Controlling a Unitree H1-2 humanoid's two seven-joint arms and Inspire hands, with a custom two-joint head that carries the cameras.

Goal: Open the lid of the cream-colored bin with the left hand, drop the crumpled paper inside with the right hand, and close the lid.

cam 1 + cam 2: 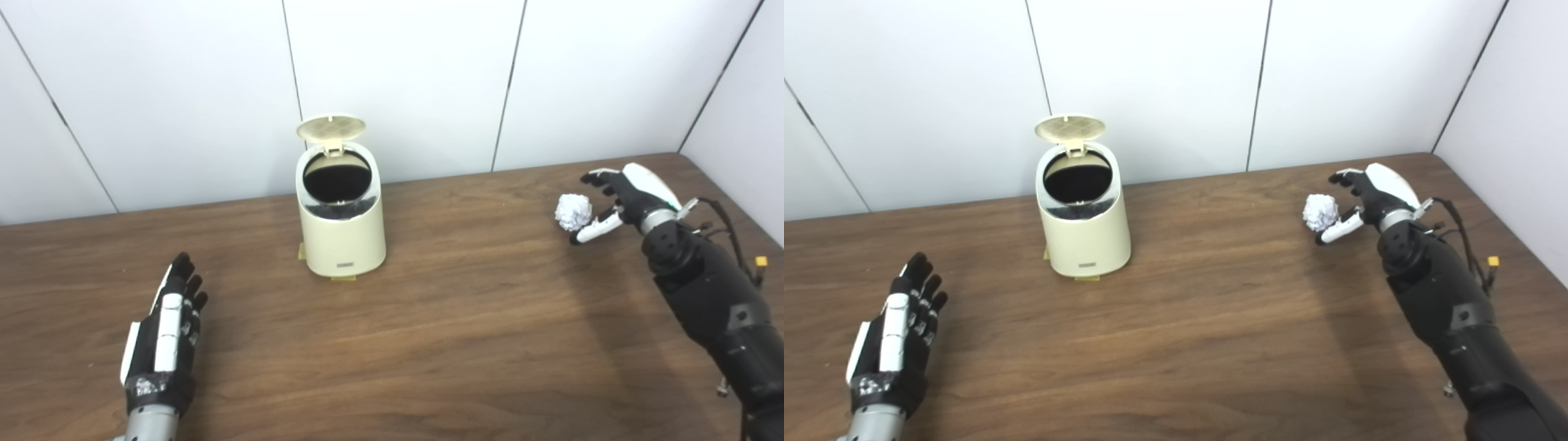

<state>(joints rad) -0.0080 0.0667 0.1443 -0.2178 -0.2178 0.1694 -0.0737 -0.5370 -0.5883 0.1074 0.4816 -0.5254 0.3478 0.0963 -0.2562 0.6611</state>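
The cream-colored bin point(342, 233) stands near the back middle of the wooden table point(465, 343). Its round lid point(331, 128) is tipped up at the rear, and the dark inside shows. A white crumpled paper ball point(573, 211) lies on the table at the right. My right hand point(618, 199) is around it, fingers spread above and thumb below, not closed on it. My left hand point(166, 331) is held open and upright above the table at the front left, well away from the bin.
White wall panels point(398, 79) rise right behind the bin and along the table's right edge. Black cables with a yellow connector point(760, 261) hang off my right forearm.
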